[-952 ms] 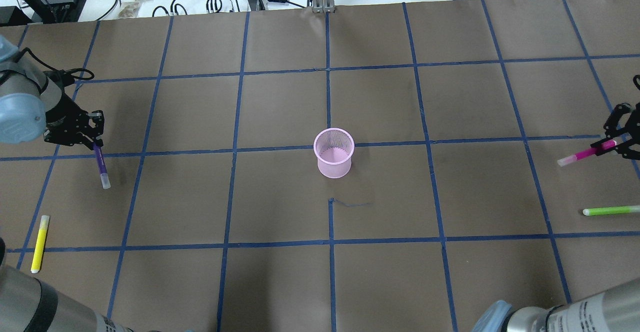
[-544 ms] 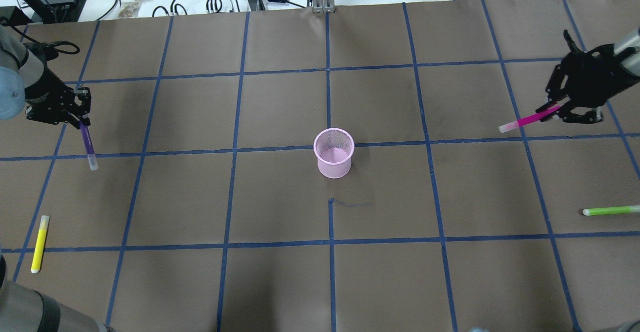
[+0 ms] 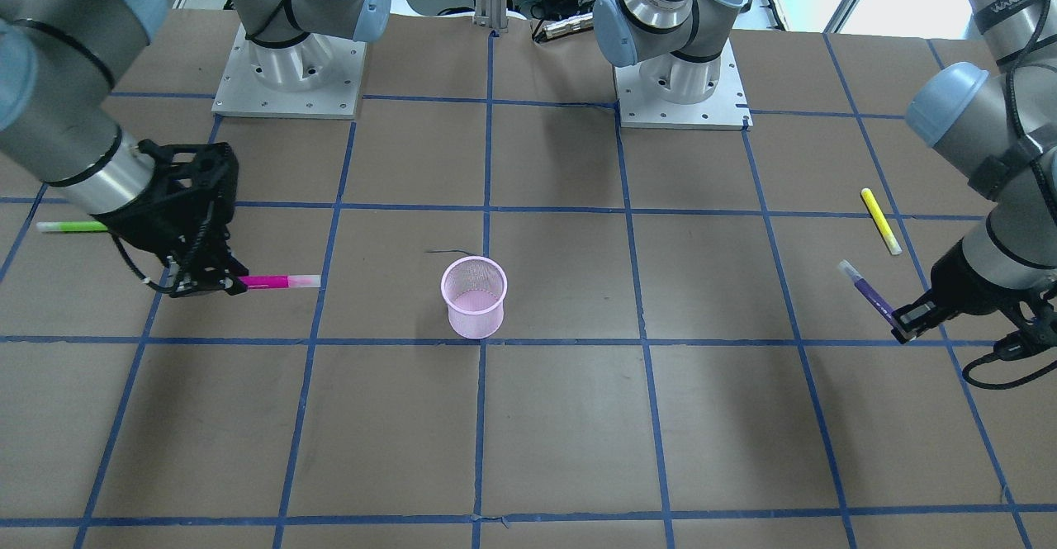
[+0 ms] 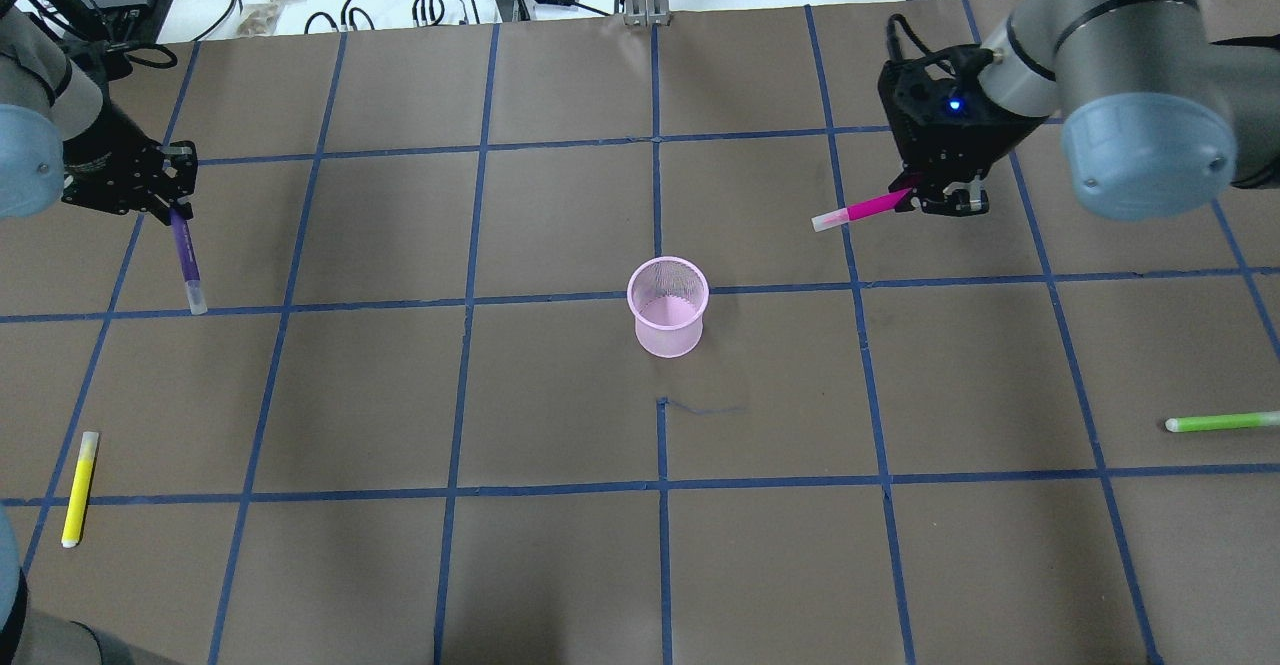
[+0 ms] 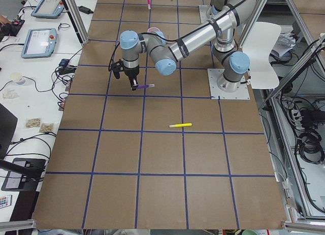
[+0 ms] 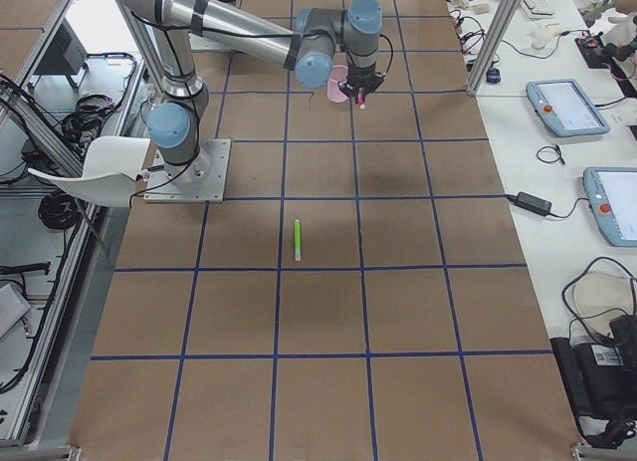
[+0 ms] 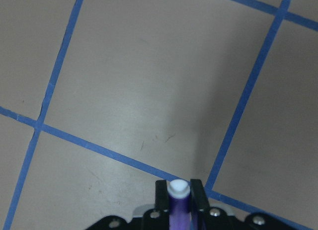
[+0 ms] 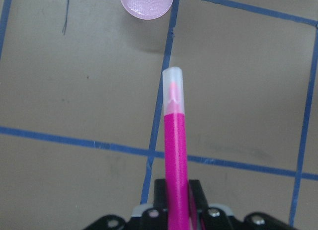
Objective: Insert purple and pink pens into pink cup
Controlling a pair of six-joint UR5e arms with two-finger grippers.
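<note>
The pink cup [image 4: 668, 307] stands upright. Well off to its right and farther back, the right gripper [image 4: 917, 201] clamps the pink pen [image 4: 862, 211], whose cap points toward the cup. Far to its left, the left gripper [image 4: 170, 209] clamps the purple pen [image 4: 186, 260].

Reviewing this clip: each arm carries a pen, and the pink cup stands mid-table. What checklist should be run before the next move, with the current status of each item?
1. Grip of the right claw on the pink pen: ok, clamped.
2. Grip of the left claw on the purple pen: ok, clamped.
3. The pink cup is upright with no pen inside: ok.
4. Pink pen over the cup's mouth: not ok, it is off to one side.
5. Purple pen over the cup's mouth: not ok, it is far off near the table's left end.
6. The yellow pen and green pen are out of both paths: ok, they lie near the table's ends.
</note>
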